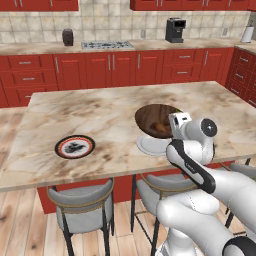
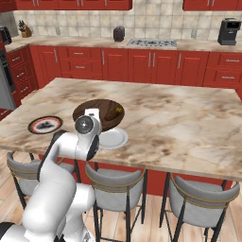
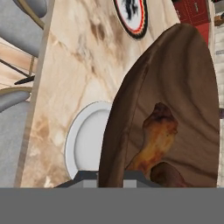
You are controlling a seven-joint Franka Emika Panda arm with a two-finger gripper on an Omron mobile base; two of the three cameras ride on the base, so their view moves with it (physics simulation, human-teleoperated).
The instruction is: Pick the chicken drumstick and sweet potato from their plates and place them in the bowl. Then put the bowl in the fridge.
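My gripper [image 3: 110,177] is shut on the near rim of the dark brown bowl [image 3: 183,78], which hangs tilted just above the island counter [image 1: 100,110]. In the bowl lie the orange-brown chicken drumstick [image 3: 155,140] and, beside it near my fingers, the dark end of the sweet potato [image 3: 168,175]. The bowl [image 1: 150,117] [image 2: 101,111] partly covers the plain grey-white plate [image 1: 147,146] [image 2: 113,139] [image 3: 85,140], which is bare. The red-ringed plate [image 1: 75,146] [image 2: 45,125] [image 3: 131,15] lies further along the counter, also bare. The fridge is out of view.
Grey stools [image 1: 82,200] [image 2: 116,186] stand under the counter's near edge. Red cabinets [image 1: 110,67] line the back wall, with a stovetop [image 1: 107,45] and a black coffee machine [image 1: 175,30] on top.
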